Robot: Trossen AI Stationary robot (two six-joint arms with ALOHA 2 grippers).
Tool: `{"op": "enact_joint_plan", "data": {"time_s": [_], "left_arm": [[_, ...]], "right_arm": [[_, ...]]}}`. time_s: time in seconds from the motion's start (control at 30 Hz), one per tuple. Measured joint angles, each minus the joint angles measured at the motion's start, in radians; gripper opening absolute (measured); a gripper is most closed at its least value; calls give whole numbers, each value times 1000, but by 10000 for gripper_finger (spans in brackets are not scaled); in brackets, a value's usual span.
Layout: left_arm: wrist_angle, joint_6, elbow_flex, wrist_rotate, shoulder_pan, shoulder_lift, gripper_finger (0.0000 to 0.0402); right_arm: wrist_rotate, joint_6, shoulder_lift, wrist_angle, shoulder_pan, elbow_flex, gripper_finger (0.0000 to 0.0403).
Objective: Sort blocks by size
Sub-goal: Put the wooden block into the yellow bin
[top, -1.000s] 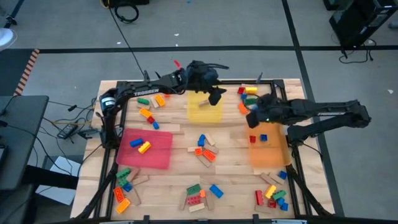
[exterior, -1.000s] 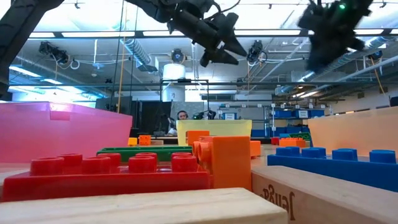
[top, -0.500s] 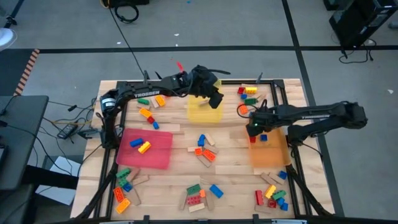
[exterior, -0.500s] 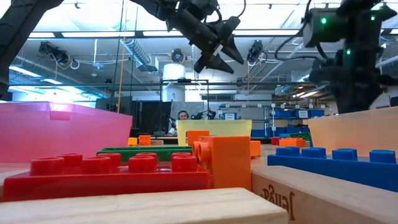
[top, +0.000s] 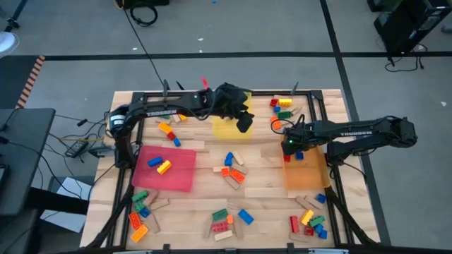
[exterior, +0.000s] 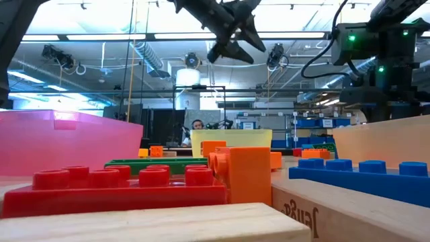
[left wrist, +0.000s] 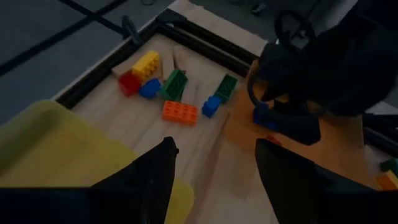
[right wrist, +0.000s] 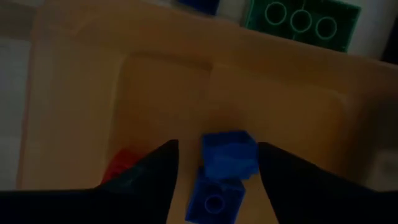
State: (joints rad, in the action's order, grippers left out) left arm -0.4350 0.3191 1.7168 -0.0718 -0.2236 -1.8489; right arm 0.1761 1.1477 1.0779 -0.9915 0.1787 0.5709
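Note:
My left gripper [top: 244, 124] hangs open and empty above the right part of the yellow tray [top: 227, 128]; it also shows in the left wrist view [left wrist: 214, 146]. My right gripper [top: 288, 146] is open, low over the far left corner of the orange tray [top: 307, 173]. In the right wrist view its fingers [right wrist: 155, 168] stand on either side of two small blue bricks [right wrist: 229, 154] lying on the tray floor, beside a red brick [right wrist: 121, 165]. I see no touch. Other bricks and wooden blocks lie in loose groups on the table.
A red tray [top: 176, 173] with a blue and a yellow brick lies at the left. Block groups lie at the far right [top: 282, 106], far left [top: 169, 120], centre [top: 232, 169] and along the near edge [top: 226, 220]. A black frame rims the table.
My right gripper has gone toward the table's near edge and down, from beside the far-right bricks to the orange tray's far left corner. My left gripper has shifted a little toward the near edge over the yellow tray.

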Motion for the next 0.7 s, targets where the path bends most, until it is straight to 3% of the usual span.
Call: {"op": "enact_joint_plan", "data": {"time_s": [0.2,0.37,0.53,0.7], "left_arm": [[-144,63,-13,-147,73,69,209],[-185,203,-141,-249,140,161,203],[-207,449,-346,-346,243,304,202],[-365,758,-463,-432,426,403,202]], "right_arm": [[-13,-49,-29,-19,-6,33,264],[-13,-60,-80,-25,-31,92,265],[-13,-102,-122,-37,-72,142,252],[-13,-123,-139,-36,-120,168,239]]}}
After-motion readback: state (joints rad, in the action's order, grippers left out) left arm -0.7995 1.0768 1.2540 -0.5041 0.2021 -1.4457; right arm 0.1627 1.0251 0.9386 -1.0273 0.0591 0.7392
